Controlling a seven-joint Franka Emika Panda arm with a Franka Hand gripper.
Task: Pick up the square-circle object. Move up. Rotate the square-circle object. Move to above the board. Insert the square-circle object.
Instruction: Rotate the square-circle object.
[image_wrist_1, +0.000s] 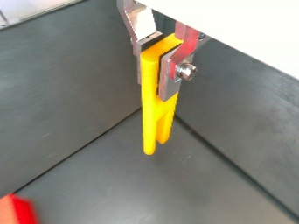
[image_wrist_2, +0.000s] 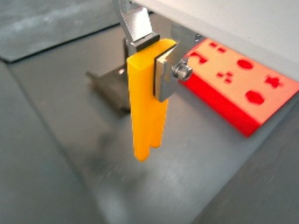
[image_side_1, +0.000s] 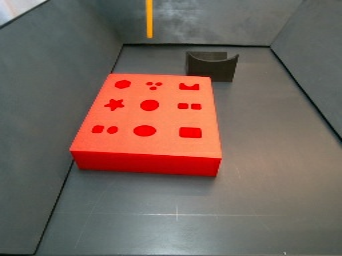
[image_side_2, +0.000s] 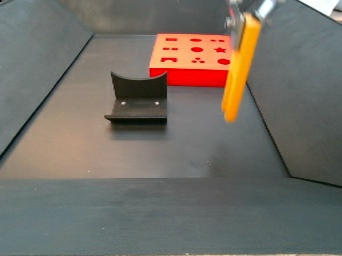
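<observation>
Peg hangs upright, clamped in hand, off board.

Light is even and soft. The gripper and the square-circle object show crisply in both wrist views; the floor beneath the claw blurs. A faint shadow lies below the peg. The board glows evenly, glare-free.
</observation>
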